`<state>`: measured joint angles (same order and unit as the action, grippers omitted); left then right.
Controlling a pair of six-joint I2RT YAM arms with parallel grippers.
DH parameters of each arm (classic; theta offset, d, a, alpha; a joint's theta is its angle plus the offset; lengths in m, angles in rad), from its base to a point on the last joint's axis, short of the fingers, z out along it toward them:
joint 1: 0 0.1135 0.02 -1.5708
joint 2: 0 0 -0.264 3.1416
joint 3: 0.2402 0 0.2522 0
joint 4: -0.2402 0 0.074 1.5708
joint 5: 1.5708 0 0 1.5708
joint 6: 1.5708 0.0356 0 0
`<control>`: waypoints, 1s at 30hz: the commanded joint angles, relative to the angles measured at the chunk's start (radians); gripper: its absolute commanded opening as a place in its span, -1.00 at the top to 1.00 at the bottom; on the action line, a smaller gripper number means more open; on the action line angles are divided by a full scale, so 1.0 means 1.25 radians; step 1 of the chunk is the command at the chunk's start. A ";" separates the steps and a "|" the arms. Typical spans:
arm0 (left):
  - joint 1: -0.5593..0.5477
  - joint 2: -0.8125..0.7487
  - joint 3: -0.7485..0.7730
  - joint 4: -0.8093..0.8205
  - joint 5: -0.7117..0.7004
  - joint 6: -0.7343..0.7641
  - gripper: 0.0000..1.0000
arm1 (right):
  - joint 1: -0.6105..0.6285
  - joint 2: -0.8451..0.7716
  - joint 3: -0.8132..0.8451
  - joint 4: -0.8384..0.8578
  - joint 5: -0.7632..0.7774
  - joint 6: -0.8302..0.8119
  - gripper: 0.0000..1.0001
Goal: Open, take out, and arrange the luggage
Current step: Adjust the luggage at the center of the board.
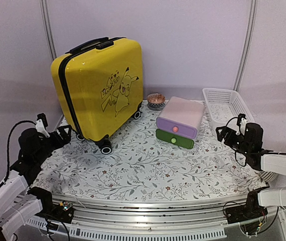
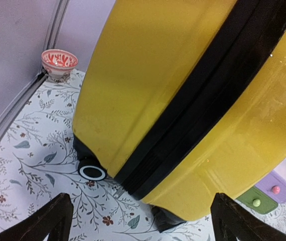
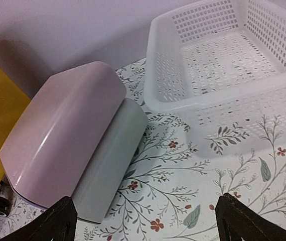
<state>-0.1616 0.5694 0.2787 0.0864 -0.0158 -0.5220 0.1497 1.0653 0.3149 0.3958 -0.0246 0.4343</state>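
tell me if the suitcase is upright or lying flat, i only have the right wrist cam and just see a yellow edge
observer: The suitcase stands upright on its wheels at the back left of the table, closed.
operator: where's the left gripper
observer: The left gripper is open and points at the suitcase's lower zipper side, close to it but apart.
operator: anything else back there i can't see
observer: A small patterned bowl sits by the back wall, between the suitcase and the pink drawer box.
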 commanded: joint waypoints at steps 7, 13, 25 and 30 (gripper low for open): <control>0.059 0.119 0.251 -0.153 0.053 0.013 -0.97 | 0.015 0.127 0.261 -0.108 -0.169 0.036 -0.97; 0.289 0.210 0.421 -0.224 0.235 -0.023 -0.97 | 0.072 0.173 0.382 -0.169 -0.175 0.006 -0.96; 0.575 0.477 0.425 0.144 0.565 -0.279 -0.94 | 0.117 0.240 0.477 -0.169 -0.240 -0.012 -0.96; 0.574 0.619 0.499 0.216 0.604 -0.359 -0.91 | 0.120 0.232 0.476 -0.164 -0.252 -0.013 -0.96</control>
<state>0.5510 1.2591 0.8192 0.2001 0.6392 -0.8543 0.2901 1.3567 0.8833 0.1871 -0.3088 0.4290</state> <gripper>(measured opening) 0.968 0.979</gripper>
